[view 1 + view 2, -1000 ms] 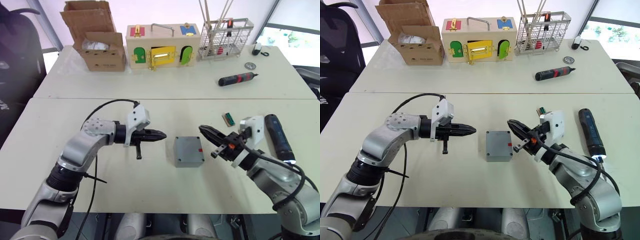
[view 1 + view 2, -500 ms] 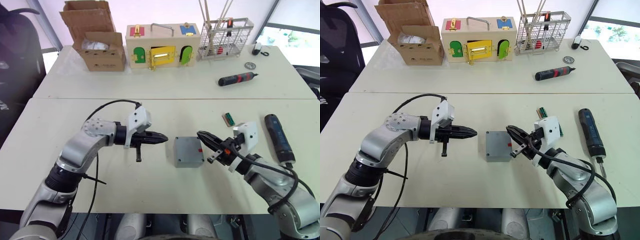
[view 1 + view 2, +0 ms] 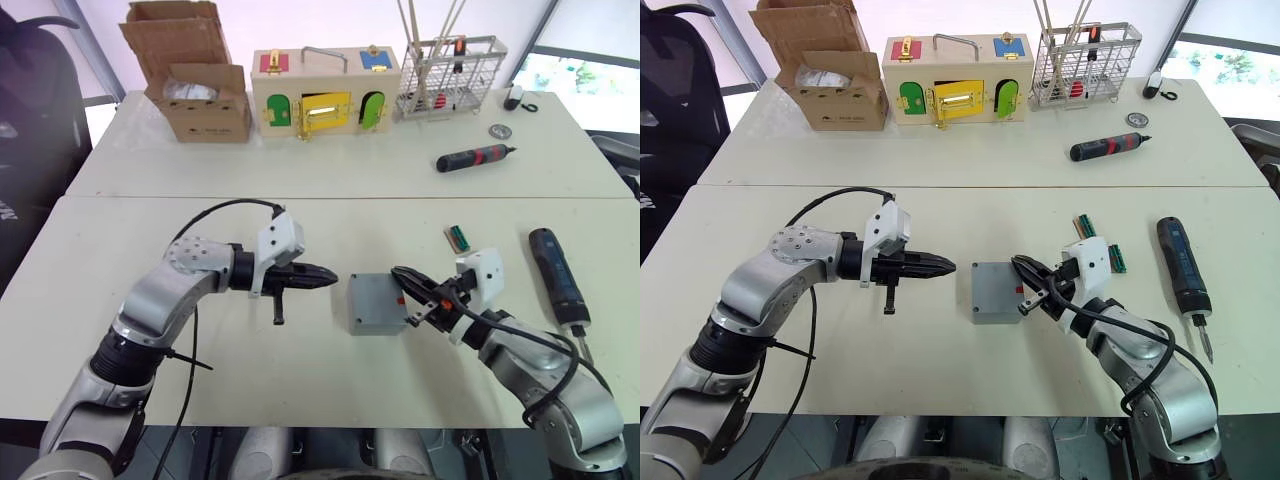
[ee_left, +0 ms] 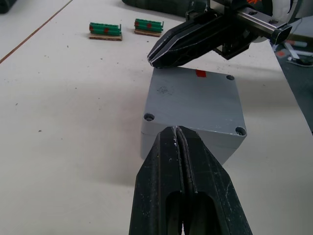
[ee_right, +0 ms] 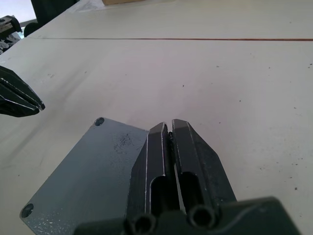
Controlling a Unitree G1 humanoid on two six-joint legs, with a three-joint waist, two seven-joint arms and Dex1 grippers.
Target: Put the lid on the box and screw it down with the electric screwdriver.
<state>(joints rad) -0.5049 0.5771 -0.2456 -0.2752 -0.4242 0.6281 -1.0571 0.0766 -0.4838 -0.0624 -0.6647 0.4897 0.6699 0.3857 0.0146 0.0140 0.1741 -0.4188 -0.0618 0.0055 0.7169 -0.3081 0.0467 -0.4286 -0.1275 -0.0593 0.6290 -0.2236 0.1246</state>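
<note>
Box: one, my box (image 3: 378,303), small, square, grey, a red mark on the side facing my right claw. It lies between my two claws on the near table.
Lid: one, the lid (image 4: 195,100), flat grey, resting on top of the box, a screw recess visible at three corners in my left wrist view.
Right claw: my right claw (image 3: 1021,285), fingers pressed together, gripping nothing; the tips sit over the box's red-marked edge, whether touching I cannot tell.
Left claw: my left claw (image 3: 325,277), fingers closed flat against each other, empty, pointing at the box from its other side, just short of it.
Electric screwdriver: one, the electric screwdriver (image 3: 558,277), long, black, lying flat outboard of my right claw, well apart from the box.
Smaller screwdriver: one, black-and-red screwdriver (image 3: 475,158), on the far table beyond my right claw.
Green strips: two green strips (image 3: 1097,242), just beyond my right claw.
Surface: two pale tables (image 3: 300,380), butted edge to edge.
Far row: one cardboard box (image 3: 195,75), one wooden box (image 3: 325,95) with coloured doors, one wire basket (image 3: 450,75).
</note>
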